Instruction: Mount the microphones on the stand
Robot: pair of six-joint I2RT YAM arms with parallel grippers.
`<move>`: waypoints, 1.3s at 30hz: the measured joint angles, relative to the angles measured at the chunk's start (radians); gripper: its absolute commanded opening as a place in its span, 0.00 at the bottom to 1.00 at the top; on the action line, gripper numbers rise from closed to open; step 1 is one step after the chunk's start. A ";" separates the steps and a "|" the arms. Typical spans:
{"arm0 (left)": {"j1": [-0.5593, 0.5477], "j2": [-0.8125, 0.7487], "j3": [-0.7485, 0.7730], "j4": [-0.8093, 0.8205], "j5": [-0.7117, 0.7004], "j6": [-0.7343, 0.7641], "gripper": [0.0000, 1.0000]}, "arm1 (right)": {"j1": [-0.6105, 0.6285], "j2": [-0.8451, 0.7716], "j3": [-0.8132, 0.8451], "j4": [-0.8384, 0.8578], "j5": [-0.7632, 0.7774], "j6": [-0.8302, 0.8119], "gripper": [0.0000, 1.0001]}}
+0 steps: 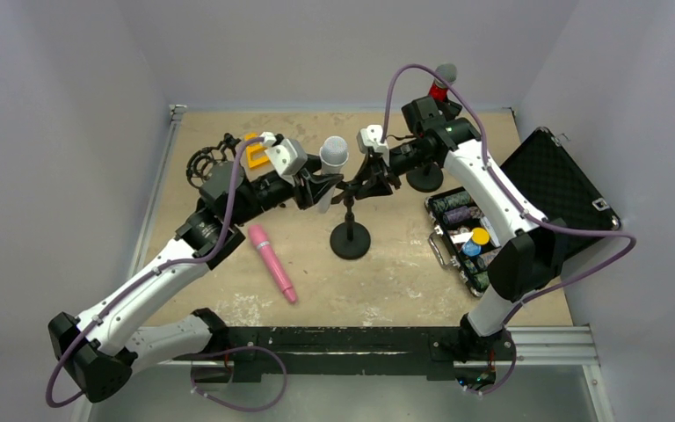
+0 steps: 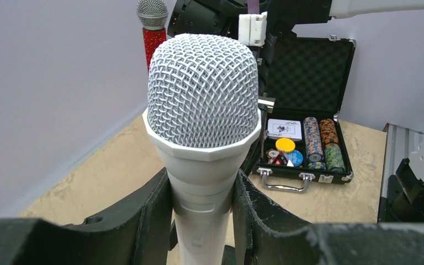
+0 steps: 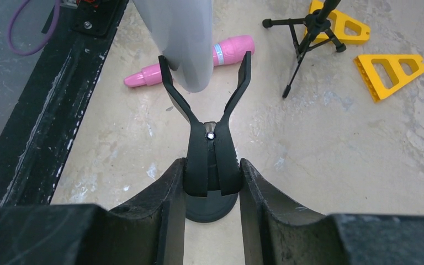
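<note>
top view: the left gripper [image 1: 321, 186] is clamped on the white microphone with silver mesh head [image 1: 334, 154], held over the black round-based stand [image 1: 350, 239], whose black spring clip [image 1: 357, 186] the right gripper [image 1: 372, 180] pinches; the pink stick microphone [image 1: 272, 262] lies flat on the tan table [image 1: 387, 286] near the stand base, the glittery red microphone [image 1: 439, 90] upright at the back. left wrist view: both black fingers [image 2: 149, 215] press the white body below the mesh head. right wrist view: the right fingers [image 3: 165, 210] squeeze the clip's handles, its prongs spread around the white microphone's lower end.

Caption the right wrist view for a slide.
Right hand pinches the clip open, white mic between its prongs; pink mic lies beyond.
</note>
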 measured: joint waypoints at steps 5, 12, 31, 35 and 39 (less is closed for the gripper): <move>0.005 0.048 0.001 0.039 0.007 -0.002 0.00 | 0.000 0.000 -0.009 0.010 -0.017 0.003 0.08; 0.005 0.113 -0.003 0.096 0.012 -0.035 0.00 | -0.003 -0.020 -0.036 0.027 -0.022 0.008 0.08; 0.005 0.127 -0.048 0.204 -0.014 -0.088 0.15 | -0.003 -0.080 -0.088 0.016 -0.028 0.007 0.88; 0.005 0.124 -0.048 0.196 -0.013 -0.089 0.46 | -0.003 -0.128 -0.102 0.031 -0.031 0.014 0.89; 0.005 0.116 -0.045 0.171 -0.008 -0.095 0.67 | -0.003 -0.152 -0.126 0.053 -0.031 0.022 0.90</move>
